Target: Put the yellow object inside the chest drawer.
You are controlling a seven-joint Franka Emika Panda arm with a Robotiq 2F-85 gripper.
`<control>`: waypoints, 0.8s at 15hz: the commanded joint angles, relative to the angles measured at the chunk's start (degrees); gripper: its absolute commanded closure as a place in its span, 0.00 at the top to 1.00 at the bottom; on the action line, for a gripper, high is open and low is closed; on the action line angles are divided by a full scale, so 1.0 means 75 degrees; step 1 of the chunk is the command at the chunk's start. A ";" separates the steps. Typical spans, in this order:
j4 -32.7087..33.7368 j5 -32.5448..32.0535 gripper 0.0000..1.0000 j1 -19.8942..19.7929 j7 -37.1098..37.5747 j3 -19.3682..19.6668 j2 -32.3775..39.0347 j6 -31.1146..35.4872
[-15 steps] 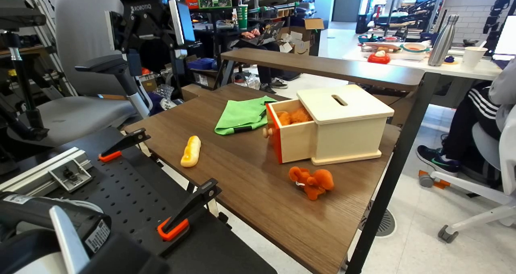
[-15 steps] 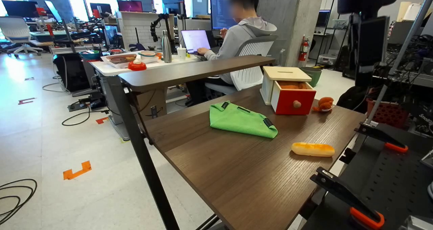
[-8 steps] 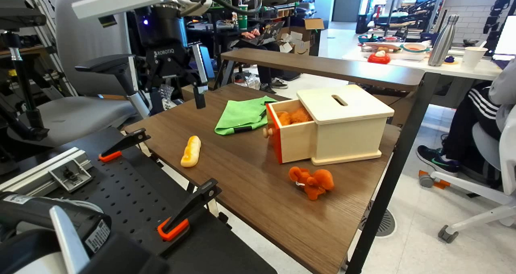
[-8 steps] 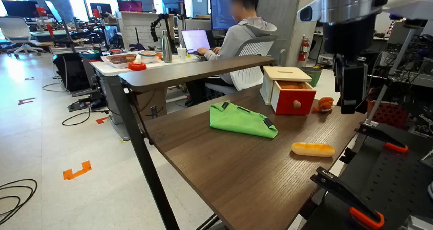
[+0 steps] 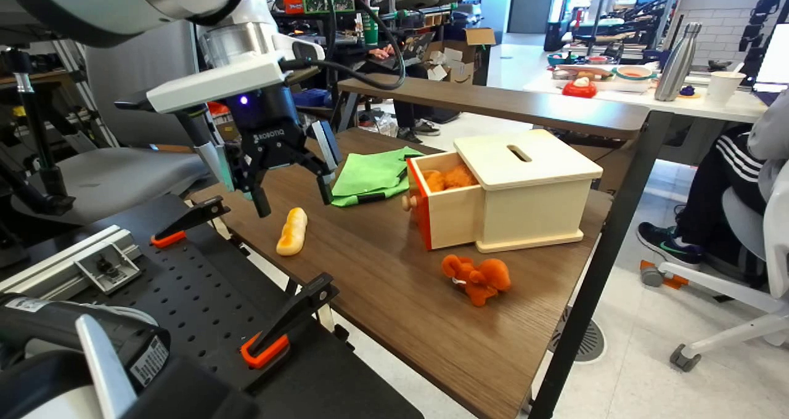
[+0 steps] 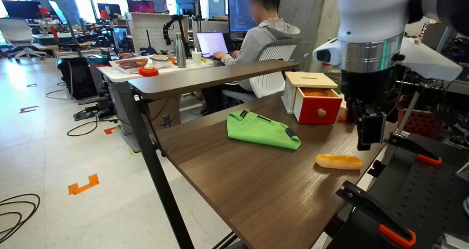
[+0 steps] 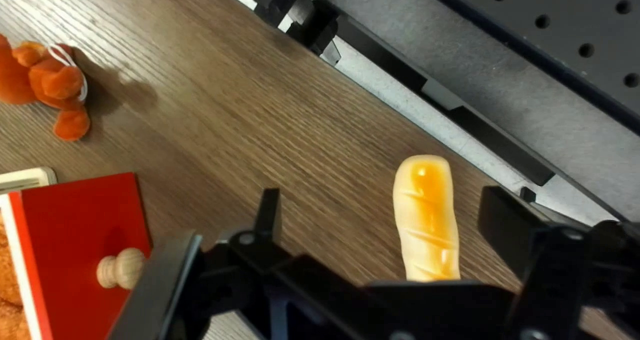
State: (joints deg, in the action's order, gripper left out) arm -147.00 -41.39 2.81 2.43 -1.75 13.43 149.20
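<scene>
The yellow object (image 5: 292, 231), a small oblong roll with orange-yellow glaze, lies on the brown table near its edge; it also shows in an exterior view (image 6: 339, 162). My gripper (image 5: 294, 200) is open and empty above it, fingers pointing down. In the wrist view the yellow object (image 7: 427, 220) lies below, between the two fingertips (image 7: 382, 205), nearer the right one; its lower end is hidden by the gripper body. The chest drawer (image 6: 311, 111) has a red-orange front and wooden knob. It is pulled partly out of the beige chest (image 5: 530, 203) and holds orange fluffy stuff.
A green cloth (image 5: 370, 175) lies beside the drawer. An orange lumpy toy (image 5: 478, 278) lies in front of the chest. A raised shelf (image 5: 493, 105) runs along the table's far side. Black clamps (image 5: 296, 308) stand at the edge of the black perforated board.
The arm has come down into view, and my open gripper has lowered from high up to just above the yellow object. The yellow object, drawer, cloth and toy have not moved.
</scene>
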 commanded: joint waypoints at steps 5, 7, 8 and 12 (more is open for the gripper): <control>0.0095 -0.1414 1.00 0.0096 0.0867 0.0318 0.1052 0.2020; 0.0161 -0.1331 1.00 0.0014 0.0735 0.0280 0.1317 0.2390; 0.0208 -0.1276 1.00 -0.0021 0.0675 0.0268 0.1448 0.2535; 0.0342 -0.1224 0.71 -0.0108 0.0580 0.0266 0.1771 0.2969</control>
State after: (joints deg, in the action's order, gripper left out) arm -145.86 -50.05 2.97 7.58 -0.03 24.29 168.30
